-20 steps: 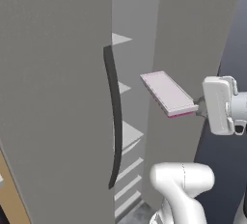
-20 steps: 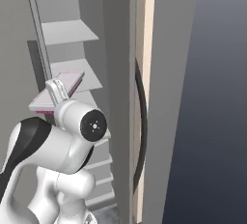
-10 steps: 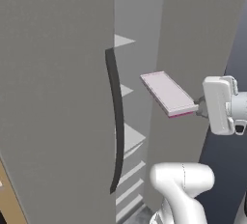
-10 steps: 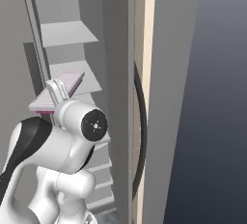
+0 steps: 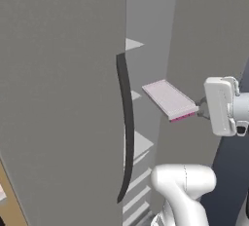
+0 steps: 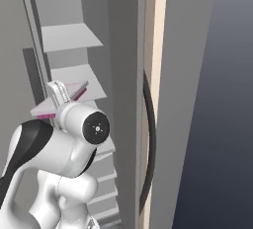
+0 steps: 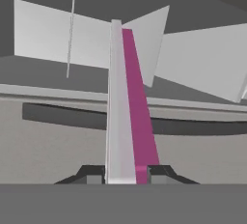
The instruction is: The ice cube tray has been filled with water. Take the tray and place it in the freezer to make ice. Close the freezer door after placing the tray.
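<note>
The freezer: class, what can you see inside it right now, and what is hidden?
Inside the freezer, white shelves are visible. The ice cube tray, clamped in the pincer, is just in front. The freezer door and arm hide the lower part.

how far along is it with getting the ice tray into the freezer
Done: the ice cube tray is picked up, with the gripper shut on its near end, and the freezer door stands open. In hand: the tray is held level in front of the freezer shelves, not yet resting on one. Left: set it on a shelf, let go, pull back and close the door.
</note>
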